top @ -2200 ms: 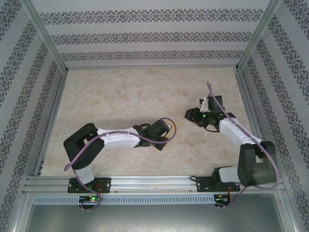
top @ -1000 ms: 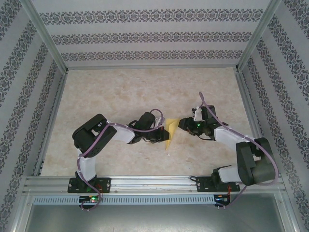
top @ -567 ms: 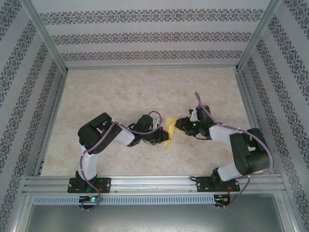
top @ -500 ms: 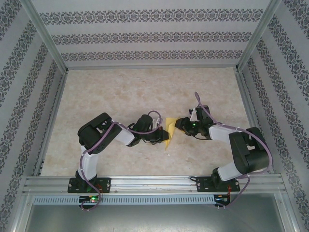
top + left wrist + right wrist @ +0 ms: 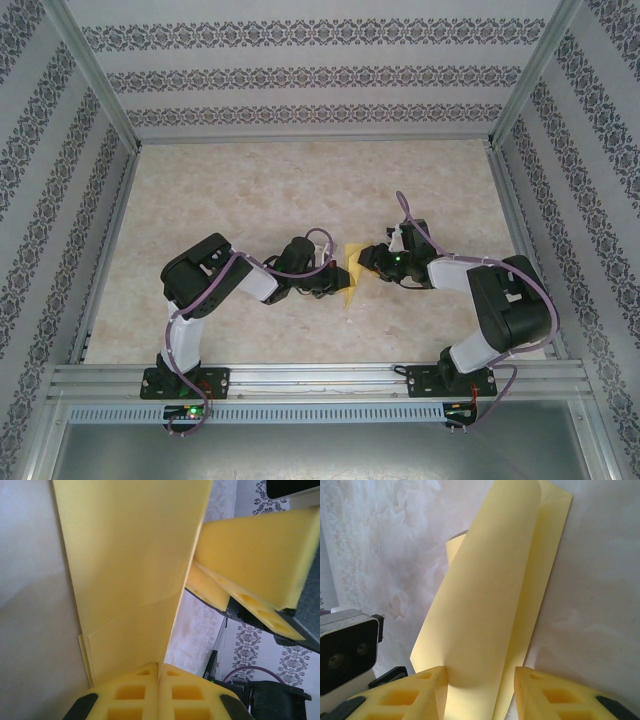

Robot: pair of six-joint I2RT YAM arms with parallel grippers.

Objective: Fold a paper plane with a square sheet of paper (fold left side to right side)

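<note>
The marbled beige table (image 5: 250, 200) carries the square sheet of paper (image 5: 349, 272) at its middle. It is yellow, folded into a narrow strip, with 1 flap curling upward. The left gripper (image 5: 158, 672) is clamped tight on 1 edge. The right gripper (image 5: 479, 677) straddles the curled flap with its jaws apart.

From above, folds in the square sheet of paper (image 5: 349, 274) are too small to read; the left wrist view crops its top; whether the right end effector (image 5: 480, 680) pinches it is unclear.
</note>
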